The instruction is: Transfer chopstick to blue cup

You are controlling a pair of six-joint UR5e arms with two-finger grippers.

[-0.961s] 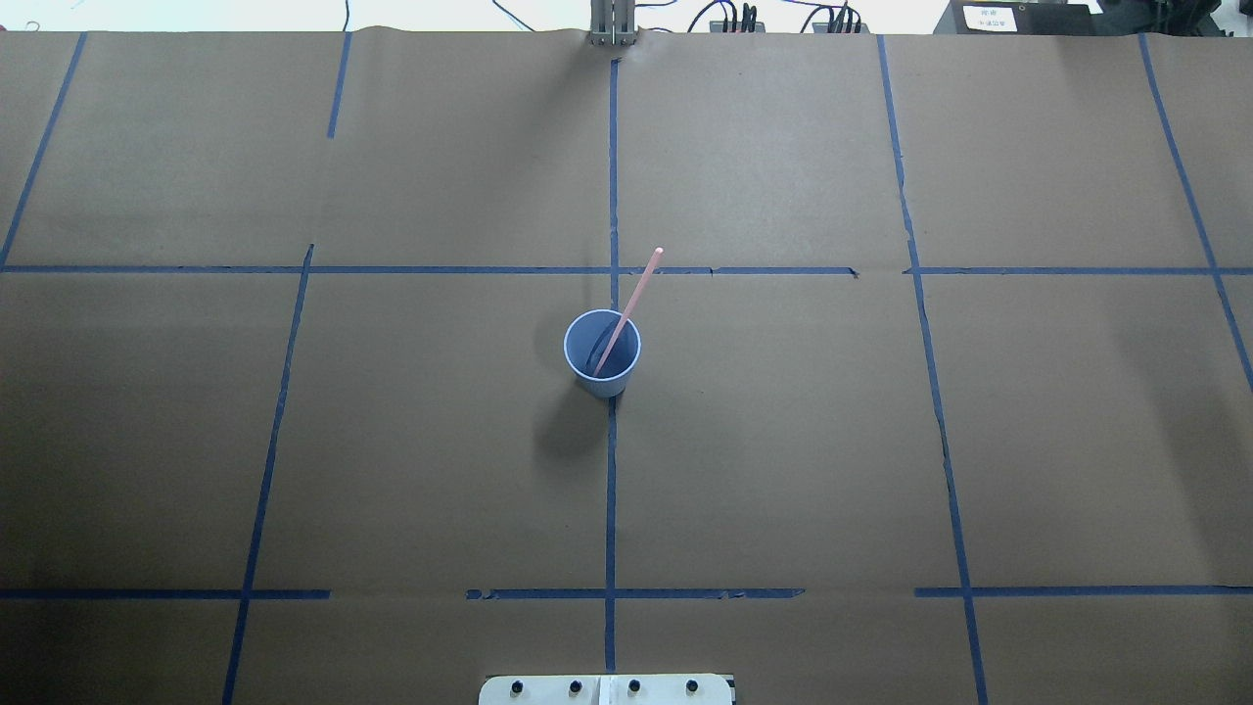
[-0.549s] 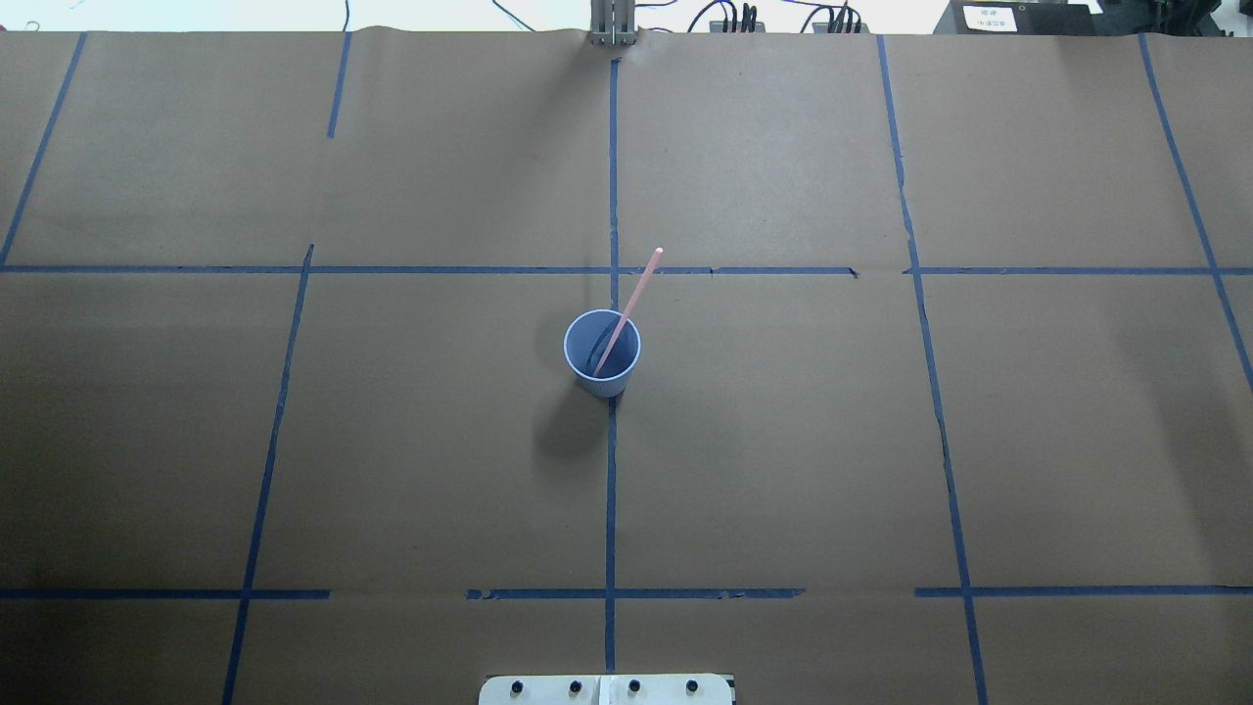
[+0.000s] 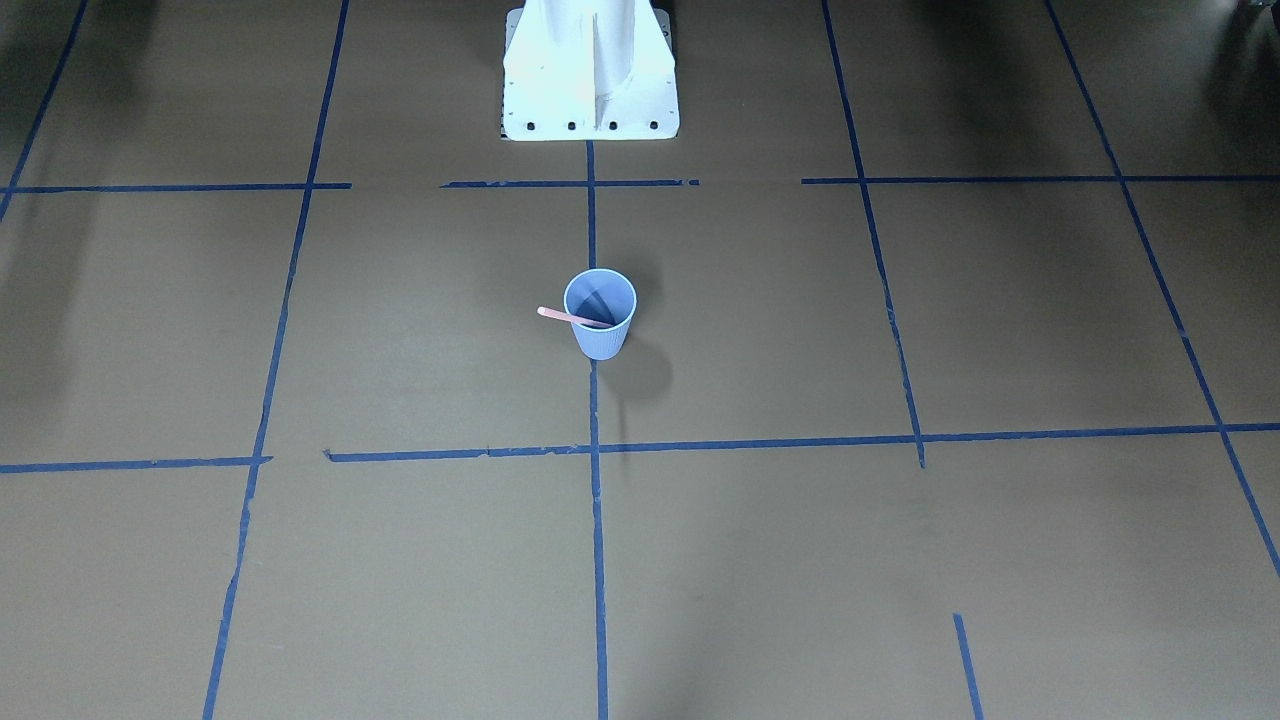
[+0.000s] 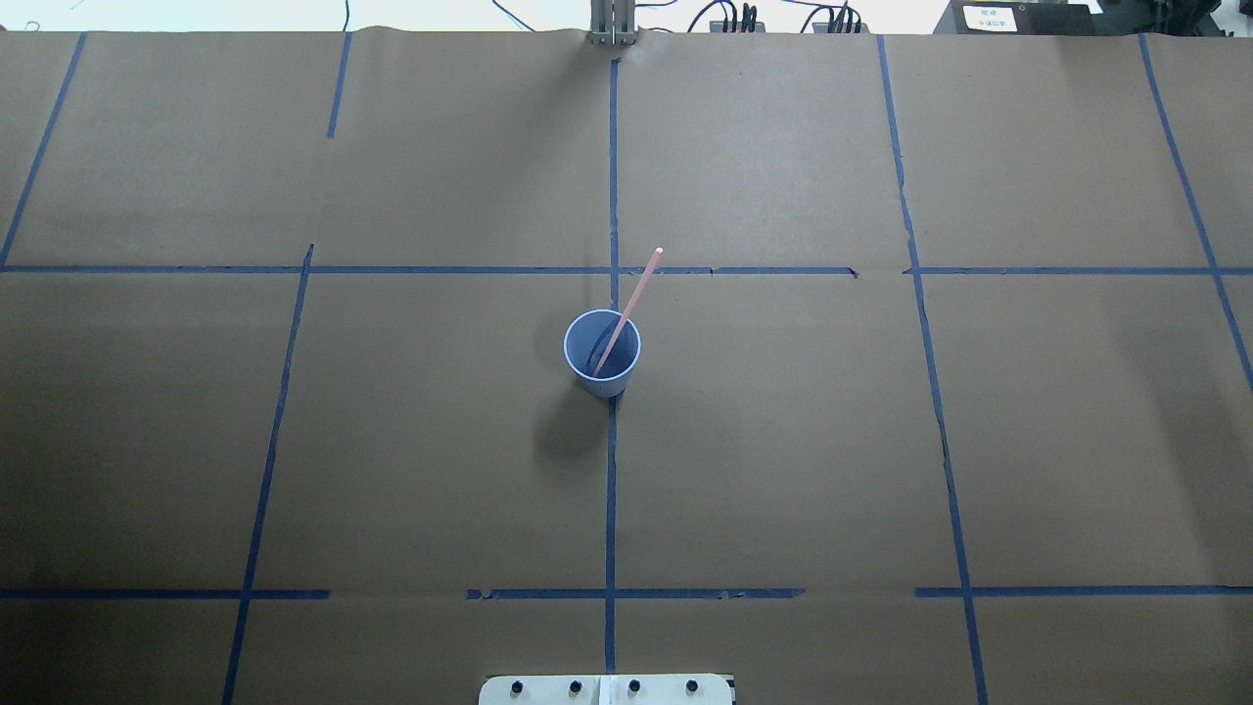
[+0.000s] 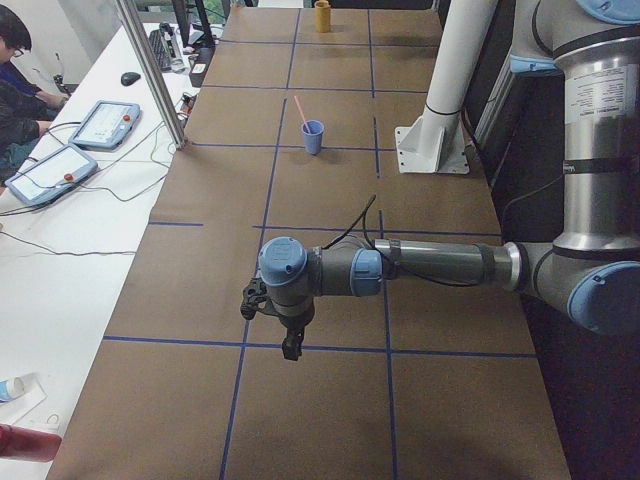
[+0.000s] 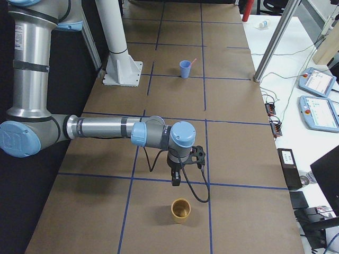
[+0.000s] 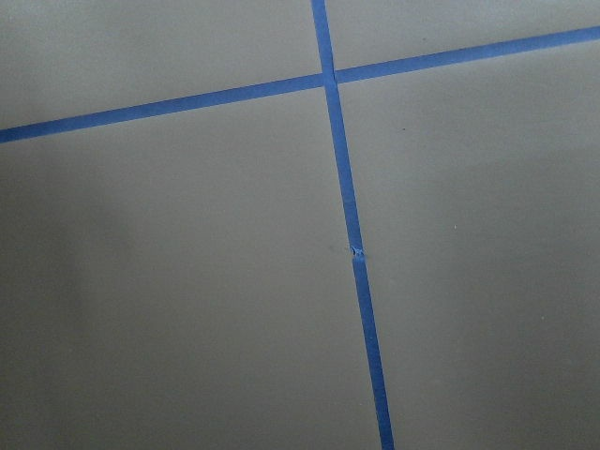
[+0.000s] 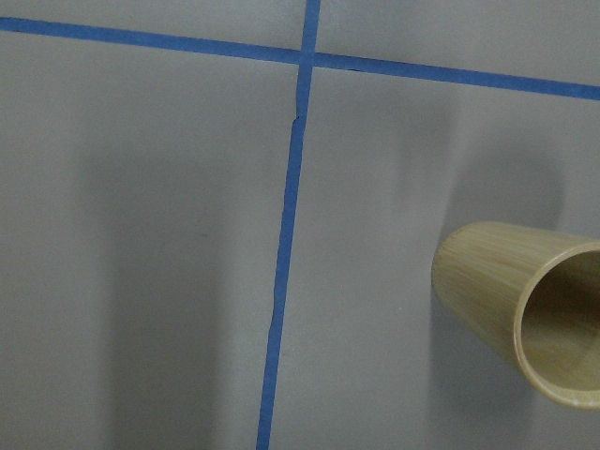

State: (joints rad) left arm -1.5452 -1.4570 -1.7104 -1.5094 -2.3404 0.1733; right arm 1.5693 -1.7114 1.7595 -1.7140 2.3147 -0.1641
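About halfway out from the robot, at the two ends of the desk (image 4: pixel 783 441), both arms hang low over the brown paper. The left hand (image 5: pixel 288 345) points down at bare paper, and I cannot tell if it is spread or pressed together. The right hand (image 6: pixel 176 181) points down just beside a wooden cup (image 6: pixel 180 210), not touching it, and I cannot tell how it is set either. I see nothing in either hand. About as far out, in the middle of the desk, the blue cup (image 4: pixel 607 384) stands upright on a blue tape line (image 4: pixel 610 490). The chopstick (image 4: pixel 636 286) is inside it, low end down in the cup and top leaning on the rim, poking out toward the far side. So the job looks done. What could go wrong now? The cup looks light and the stick leans to one side, so a bump from an arm swinging by could tip the cup or flick the stick out. The right hand could also knock the wooden cup if it moves low
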